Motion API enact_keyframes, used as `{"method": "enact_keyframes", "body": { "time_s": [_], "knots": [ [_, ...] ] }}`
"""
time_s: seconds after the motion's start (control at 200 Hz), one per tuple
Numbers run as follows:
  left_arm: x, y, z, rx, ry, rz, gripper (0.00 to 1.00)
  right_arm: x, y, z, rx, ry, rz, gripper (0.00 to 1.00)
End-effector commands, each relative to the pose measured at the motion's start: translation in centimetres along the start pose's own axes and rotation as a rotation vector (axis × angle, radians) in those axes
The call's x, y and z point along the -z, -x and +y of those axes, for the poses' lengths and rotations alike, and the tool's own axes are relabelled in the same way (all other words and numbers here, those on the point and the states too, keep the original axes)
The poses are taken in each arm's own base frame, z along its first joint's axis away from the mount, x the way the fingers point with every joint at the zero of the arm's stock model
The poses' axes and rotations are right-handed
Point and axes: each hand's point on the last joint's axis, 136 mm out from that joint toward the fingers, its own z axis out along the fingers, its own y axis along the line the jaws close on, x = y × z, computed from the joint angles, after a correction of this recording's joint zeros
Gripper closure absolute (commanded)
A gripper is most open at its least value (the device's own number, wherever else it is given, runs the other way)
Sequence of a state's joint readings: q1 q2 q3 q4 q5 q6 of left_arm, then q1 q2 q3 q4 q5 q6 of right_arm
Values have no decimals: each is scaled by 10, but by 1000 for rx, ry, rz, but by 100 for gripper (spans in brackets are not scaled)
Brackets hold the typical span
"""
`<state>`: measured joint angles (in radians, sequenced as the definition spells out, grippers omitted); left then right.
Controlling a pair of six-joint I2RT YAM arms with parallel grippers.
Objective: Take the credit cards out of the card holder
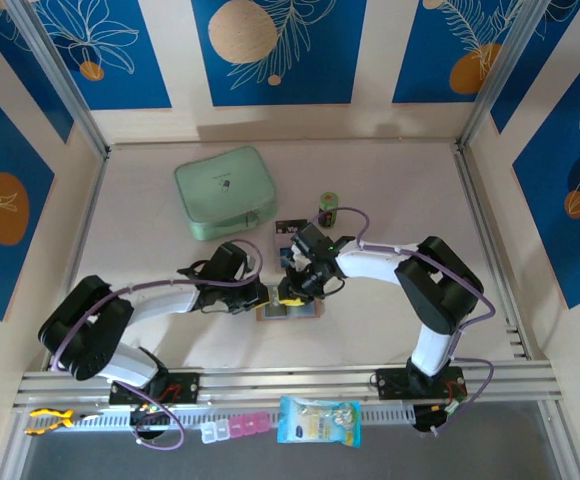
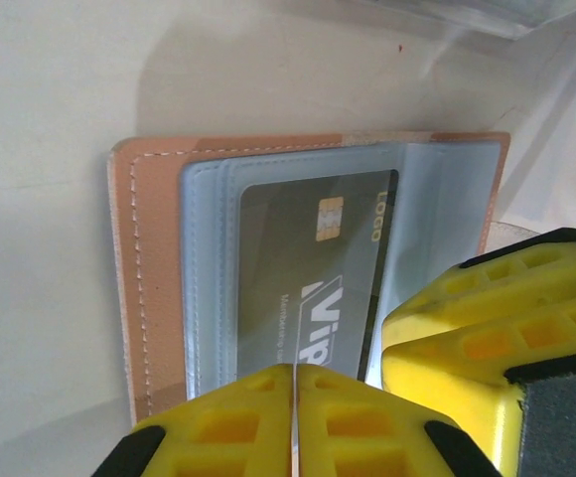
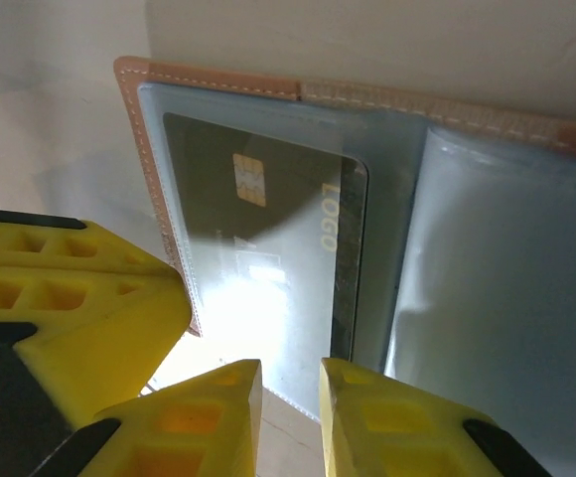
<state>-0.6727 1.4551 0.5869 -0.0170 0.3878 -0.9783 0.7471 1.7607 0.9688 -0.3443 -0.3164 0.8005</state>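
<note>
The card holder point(image 1: 308, 311) lies opened flat on the table point(image 1: 390, 180), and both my wrists hang close over it. Its tan stitched leather frames a clear plastic pocket point(image 2: 209, 258). In that pocket sits a dark card point(image 2: 308, 268) with a gold chip, VIP in white and the word LOGO along one side. The card's end nearest me is hidden behind my own fingers. Across the holder's fold, the other half is grey plastic.

My left gripper point(image 2: 294, 383) sits at the holder's pocket edge, right where the card's short end runs under it. Its two yellow fingers are pressed together, with only a hairline seam between them. I cannot tell whether the plastic lip is nipped in that seam.

My right gripper point(image 3: 290, 376) stands just beside the left one at the same edge of the holder, nearer the fold, over the card's corner. Its fingers stand a little apart, and through the gap I see the pocket's lip and pale table. As far as I can see, it clamps nothing.

Beyond the holder, off to its far left, lies a mint-green zip case point(image 1: 225, 192). Beyond it and slightly right stands a small green can point(image 1: 328, 207).
</note>
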Motion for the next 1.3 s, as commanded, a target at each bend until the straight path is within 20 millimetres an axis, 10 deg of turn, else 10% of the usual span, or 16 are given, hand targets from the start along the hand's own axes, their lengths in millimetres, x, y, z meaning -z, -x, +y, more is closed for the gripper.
{"method": "enact_keyframes", "body": {
  "time_s": [0.0,1.295],
  "knots": [
    [-3,-3,11,-9,27,14,92,-1,3,7,27,4,1,77],
    [-4,-9,25,-8,76,30,91,-4,2,-1,48,-56,-25,76]
  ]
}}
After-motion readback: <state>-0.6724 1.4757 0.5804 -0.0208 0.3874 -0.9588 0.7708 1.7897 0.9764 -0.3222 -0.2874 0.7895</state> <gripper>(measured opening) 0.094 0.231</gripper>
